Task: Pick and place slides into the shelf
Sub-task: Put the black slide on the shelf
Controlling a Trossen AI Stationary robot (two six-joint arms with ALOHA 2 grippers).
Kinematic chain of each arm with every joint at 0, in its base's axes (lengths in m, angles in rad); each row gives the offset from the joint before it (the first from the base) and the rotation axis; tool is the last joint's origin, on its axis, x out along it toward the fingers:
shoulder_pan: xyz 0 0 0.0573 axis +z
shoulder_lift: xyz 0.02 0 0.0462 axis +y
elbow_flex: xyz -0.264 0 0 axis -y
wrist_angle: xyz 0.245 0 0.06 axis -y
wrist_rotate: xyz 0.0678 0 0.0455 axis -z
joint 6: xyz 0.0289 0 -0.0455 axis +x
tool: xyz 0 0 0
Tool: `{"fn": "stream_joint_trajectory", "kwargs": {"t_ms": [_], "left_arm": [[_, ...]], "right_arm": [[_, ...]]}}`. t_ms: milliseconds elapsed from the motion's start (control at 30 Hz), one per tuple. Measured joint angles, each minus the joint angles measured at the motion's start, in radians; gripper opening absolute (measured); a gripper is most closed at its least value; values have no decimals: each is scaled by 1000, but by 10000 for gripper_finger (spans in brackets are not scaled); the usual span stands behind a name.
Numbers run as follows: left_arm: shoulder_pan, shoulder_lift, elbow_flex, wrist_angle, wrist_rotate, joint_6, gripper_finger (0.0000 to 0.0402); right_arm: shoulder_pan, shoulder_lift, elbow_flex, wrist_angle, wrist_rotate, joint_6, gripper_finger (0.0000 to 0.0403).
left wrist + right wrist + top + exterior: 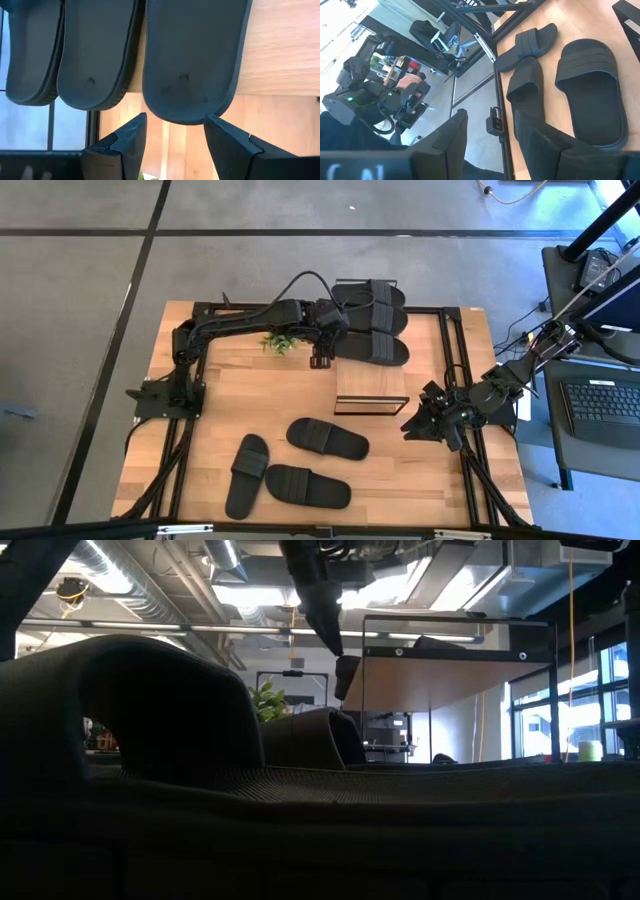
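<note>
We see the left gripper (172,142) at the shelf (372,392), fingers spread and empty, just clear of the heel of the nearest of three slides (372,348) lying on the shelf top at 12 o'clock. If we withdraw carelessly, a finger could catch that heel and drag the slide off the board. Three more slides (327,437) lie on the table (230,395) at 6 to 7 o'clock. The right gripper (428,420) waits at 3 o'clock, fingers parted, holding nothing. Reaching across, it could strike the shelf frame.
</note>
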Motion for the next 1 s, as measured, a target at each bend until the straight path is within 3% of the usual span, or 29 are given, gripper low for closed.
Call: {"fn": "stream_joint_trajectory", "kwargs": {"t_ms": [200,1000], "left_arm": [[2,0,0,-51,-98,0,190],[3,21,1,-6,-64,-26,190]], "right_arm": [[0,0,0,0,0,0,167],[0,0,0,-3,-1,-3,167]]}}
